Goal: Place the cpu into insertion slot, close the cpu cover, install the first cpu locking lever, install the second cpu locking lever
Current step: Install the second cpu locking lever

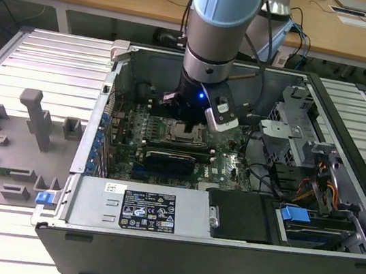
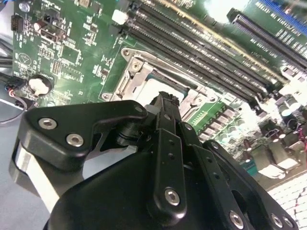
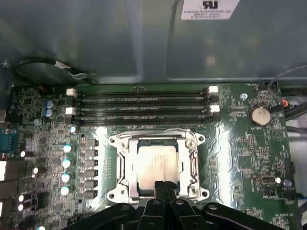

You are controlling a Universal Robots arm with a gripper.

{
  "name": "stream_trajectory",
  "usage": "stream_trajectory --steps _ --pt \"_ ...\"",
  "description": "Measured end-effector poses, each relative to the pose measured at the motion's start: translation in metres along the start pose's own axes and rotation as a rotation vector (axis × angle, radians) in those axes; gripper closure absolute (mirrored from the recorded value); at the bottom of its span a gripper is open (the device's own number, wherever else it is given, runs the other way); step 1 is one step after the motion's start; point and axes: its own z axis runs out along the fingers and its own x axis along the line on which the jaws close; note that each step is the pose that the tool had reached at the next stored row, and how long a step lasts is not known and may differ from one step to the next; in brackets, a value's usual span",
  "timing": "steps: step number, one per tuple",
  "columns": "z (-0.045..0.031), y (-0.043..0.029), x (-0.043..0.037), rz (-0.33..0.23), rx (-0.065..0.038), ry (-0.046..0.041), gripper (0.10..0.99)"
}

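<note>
Silvery cpu [image 3: 158,165] is sitting in the insertion slot [image 3: 125,184], with the grey cpu cover [image 3: 194,163] lying closed around it. Black gripper [image 3: 164,184] is pressing down at the cover's edge, fingers clenched together, grasping nothing.

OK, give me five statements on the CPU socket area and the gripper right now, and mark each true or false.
1. The cpu lies in the insertion slot, its pale metal top facing up. True.
2. The cpu cover lies down around the chip, which shows through its window. True.
3. The gripper carries the chip above the memory slots. False: its tips are together at the socket's edge, and the chip sits in the socket.
4. The memory slots hold memory sticks. False: they look empty in the first wrist view.
5. In the exterior view the arm reaches down into the open computer case. True.
</note>
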Motion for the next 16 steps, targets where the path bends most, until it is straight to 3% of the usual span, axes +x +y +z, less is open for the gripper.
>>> stream_trajectory --steps 2,4,7,9,11,16 --pt "0.0014 0.0074 0.0001 0.000 0.012 -0.0002 0.980" --pt "0.0031 0.0159 0.0003 0.000 0.033 -0.0006 0.980" --pt "0.0039 0.0205 0.0004 -0.001 0.055 -0.0009 0.980" --pt "0.0027 0.0215 0.0003 -0.001 0.060 -0.0008 0.980" --pt "-0.0052 0.0232 0.0003 -0.001 0.064 -0.0011 0.980" --pt "-0.0060 0.0233 0.0003 -0.001 0.066 -0.0011 0.980"
